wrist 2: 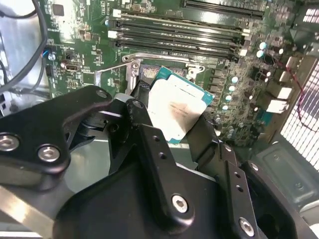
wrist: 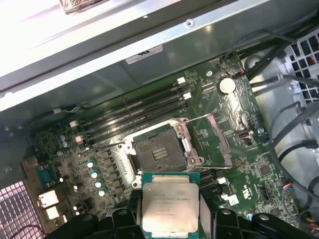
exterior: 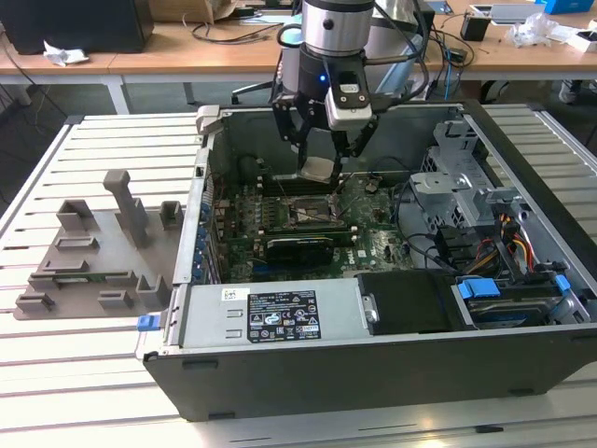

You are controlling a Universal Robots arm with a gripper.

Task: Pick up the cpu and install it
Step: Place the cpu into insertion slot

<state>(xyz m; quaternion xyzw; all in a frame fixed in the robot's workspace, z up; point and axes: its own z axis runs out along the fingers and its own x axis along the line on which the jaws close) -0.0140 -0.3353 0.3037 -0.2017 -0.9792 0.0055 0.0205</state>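
Lab, slatted workbench (exterior: 56, 373), cluttered desks (exterior: 187, 47)

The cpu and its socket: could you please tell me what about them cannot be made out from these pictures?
- Cpu, second wrist view: its lower edge is hidden behind the gripper that clamps it.
- Socket, second wrist view: mostly covered by the cpu and the gripper, with just a corner and part of the frame showing.
- Socket contacts, exterior view: too small to tell apart.
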